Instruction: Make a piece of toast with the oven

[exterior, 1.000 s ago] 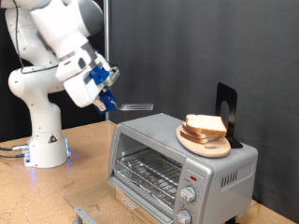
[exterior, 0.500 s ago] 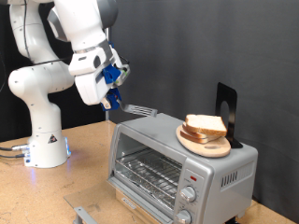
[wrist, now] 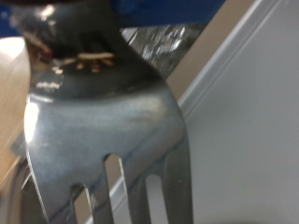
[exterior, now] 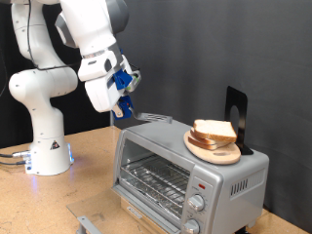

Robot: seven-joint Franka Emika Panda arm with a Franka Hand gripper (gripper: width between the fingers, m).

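My gripper (exterior: 123, 95) is shut on the handle of a metal slotted spatula (exterior: 152, 118). It holds the blade level, just above the left end of the oven's top in the exterior view. The silver-grey oven (exterior: 227, 182) stands at the exterior view's right, with its wire rack (exterior: 156, 178) showing at the front and two knobs (exterior: 198, 204). Two bread slices (exterior: 214, 129) lie stacked on a round wooden plate (exterior: 208, 152) on the oven's top, to the right of the spatula and apart from it. The spatula (wrist: 103, 121) fills the wrist view, with the oven's top edge (wrist: 210, 56) behind it.
A black stand (exterior: 237, 115) rises behind the plate on the oven's top. The robot's white base (exterior: 44, 146) stands on the wooden table (exterior: 58, 200) at the exterior view's left. A grey metal part (exterior: 88, 224) lies at the table's front edge.
The arm has swung to the exterior view's right and turned. The spatula blade has moved only a little and is still just over the left end of the oven's top.
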